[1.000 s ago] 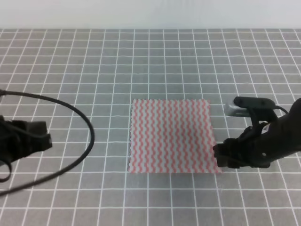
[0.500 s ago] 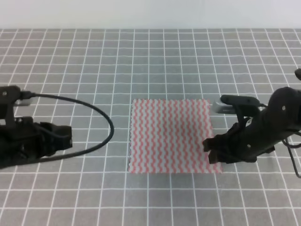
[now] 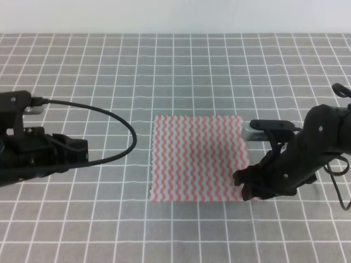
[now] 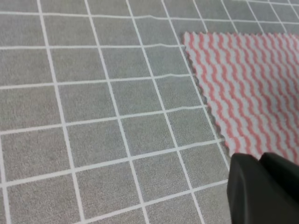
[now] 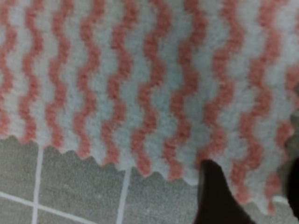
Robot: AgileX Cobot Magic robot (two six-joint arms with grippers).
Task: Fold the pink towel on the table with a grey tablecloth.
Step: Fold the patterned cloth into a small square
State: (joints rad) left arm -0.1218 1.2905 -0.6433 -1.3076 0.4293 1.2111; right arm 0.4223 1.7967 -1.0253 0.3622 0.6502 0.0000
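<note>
**A:** Right wrist view first: how are the jaws found?

**B:** On the right gripper [image 3: 245, 189], one dark fingertip [image 5: 212, 193] is seen resting at the scalloped near edge of the thin cloth with pink-red and white wavy stripes, the pink towel [image 5: 140, 79]. A second dark shape is cut off at the frame's right edge. A gap is left between the two with cloth lying across it, so the jaws are judged parted around the hem, not yet closed on it.

**A:** And the left gripper [image 3: 79, 155]?

**B:** Only a black lump of it is caught in the left wrist view's lower right corner, and a side-on dark block in the exterior high view. Whether its jaws are wide or narrow cannot be told. It is held well apart from the towel's left edge, above the grey cloth printed with thin white grid lines [image 3: 109, 71].

**A:** Where is the towel lying?

**B:** Flat and fully spread, near the middle of the table [image 4: 84, 116], square to the grid. No fold is seen in it.

**A:** Which step is in hand, then?

**B:** The first grasp is judged to be under way, at the near right corner. Nothing has been lifted.

**A:** What is called for next?

**B:** The right fingers would need to be closed on the hem, pinching towel only and not the tablecloth beneath. The left gripper would probably need to be brought to the near left corner.
</note>
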